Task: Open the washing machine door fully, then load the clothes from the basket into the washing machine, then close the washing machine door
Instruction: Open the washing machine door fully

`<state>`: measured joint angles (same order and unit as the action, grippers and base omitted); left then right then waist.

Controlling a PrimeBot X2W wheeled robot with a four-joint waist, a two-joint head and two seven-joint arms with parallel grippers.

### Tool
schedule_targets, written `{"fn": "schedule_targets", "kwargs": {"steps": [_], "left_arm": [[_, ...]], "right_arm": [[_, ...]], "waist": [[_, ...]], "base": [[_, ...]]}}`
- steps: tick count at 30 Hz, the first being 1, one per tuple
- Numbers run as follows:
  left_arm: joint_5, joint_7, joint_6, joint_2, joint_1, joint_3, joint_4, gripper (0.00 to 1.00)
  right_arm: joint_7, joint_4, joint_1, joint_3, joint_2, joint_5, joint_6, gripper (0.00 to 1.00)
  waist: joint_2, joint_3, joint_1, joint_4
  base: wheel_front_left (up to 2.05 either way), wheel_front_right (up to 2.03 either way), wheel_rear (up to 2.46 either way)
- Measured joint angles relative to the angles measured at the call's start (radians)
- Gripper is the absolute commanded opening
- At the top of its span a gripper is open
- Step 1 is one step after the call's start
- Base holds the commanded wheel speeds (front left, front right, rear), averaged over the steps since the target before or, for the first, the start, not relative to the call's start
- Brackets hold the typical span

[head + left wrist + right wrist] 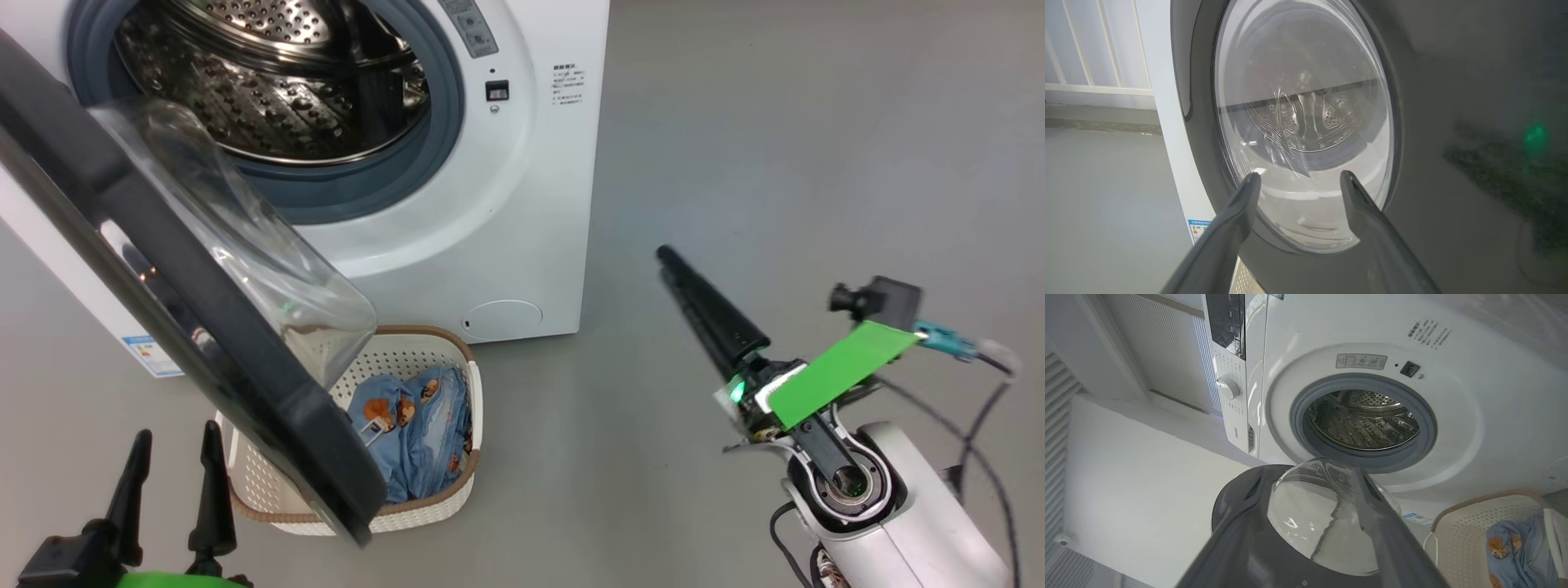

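While the door (188, 286) hangs only part way out, the step in hand is, by my reading, swinging it fully wide. It leans out to the right of and ahead of the left end effector (178, 433), whose two fingers stand spread and hold nothing. In the left wrist view the door's outer face and glass bowl sit just beyond those fingertips.

The right end effector (669, 260) hovers over the floor (735, 122), well apart from the door, which lies off to its left. In its wrist view its fingers look parted with nothing between them.

To do this well, I would push on the black rim rather than the bulging glass. The push should come from the inner side, which faces the right end effector, and follow the hinge's arc until the door stops.

The basket (408, 359) sits on the floor between the two end effectors, nearer the left one, with the door's free edge overhanging its left part. The clothes (420, 433) lie bunched inside it, below the rim. The drum (269, 98) of the washing machine (522, 204), ahead of both end effectors, looks empty. Reaching into the basket may be awkward until the door clears it.
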<state>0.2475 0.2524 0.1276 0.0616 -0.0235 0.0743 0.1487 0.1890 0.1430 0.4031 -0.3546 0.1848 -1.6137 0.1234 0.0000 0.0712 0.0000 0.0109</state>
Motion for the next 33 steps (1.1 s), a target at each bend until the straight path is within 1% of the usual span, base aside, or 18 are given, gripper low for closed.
{"fn": "schedule_targets", "kwargs": {"steps": [6, 11, 13, 15, 16, 19, 27, 33], "left_arm": [[0.0, 0.0, 0.0, -0.002, 0.004, 0.011, -0.004, 1.0], [0.0, 0.0, 0.0, -0.005, 0.005, 0.012, -0.008, 1.0], [-0.002, 0.0, 0.0, -0.006, 0.014, 0.012, -0.011, 1.0], [-0.002, 0.0, 0.0, -0.006, 0.023, 0.014, -0.012, 1.0], [-0.002, 0.0, 0.0, -0.006, 0.024, 0.015, -0.012, 1.0], [-0.002, 0.0, 0.0, -0.007, 0.024, 0.018, -0.016, 1.0], [-0.009, 0.0, 0.0, -0.009, 0.041, 0.026, -0.02, 1.0], [-0.01, 0.0, 0.0, -0.011, 0.041, 0.035, -0.024, 1.0]], "right_arm": [[-0.197, 0.028, 0.0, 0.005, 0.009, 0.22, 0.0, 1.0], [-0.37, 0.092, 0.001, -0.003, 0.039, 0.403, 0.0, 1.0], [-0.409, 0.121, 0.001, 0.011, 0.04, 0.477, 0.0, 1.0], [-0.429, 0.143, 0.001, 0.024, 0.041, 0.56, 0.0, 1.0], [-0.438, 0.154, -0.006, 0.056, 0.03, 0.63, 0.0, 1.0], [-0.439, 0.152, -0.042, 0.1, 0.011, 0.745, 0.0, 1.0], [-0.439, 0.061, -0.163, 0.199, -0.04, 1.08, 0.0, 1.0], [-0.439, 0.012, -0.256, 0.248, -0.082, 1.27, 0.001, 1.0]], "waist": [[0.0, -0.003, 0.0, -0.01], [0.0, -0.009, 0.0, -0.017], [0.0, -0.01, 0.0, -0.02], [0.0, -0.011, 0.0, -0.022], [0.0, -0.012, 0.0001, -0.024], [0.0, -0.016, 0.0, -0.027], [0.0, -0.026, 0.0, -0.036], [0.0, -0.025, 0.0, -0.036]], "base": [[0.0, 0.0, 0.0], [0.0, 0.0, 0.0], [0.0, 0.0, 0.0], [0.0, 0.0, 0.0], [0.0, 0.0, 0.0], [0.0, 0.0, 0.0], [0.0, 0.0, 0.0], [0.0, 0.0, 0.0]]}}
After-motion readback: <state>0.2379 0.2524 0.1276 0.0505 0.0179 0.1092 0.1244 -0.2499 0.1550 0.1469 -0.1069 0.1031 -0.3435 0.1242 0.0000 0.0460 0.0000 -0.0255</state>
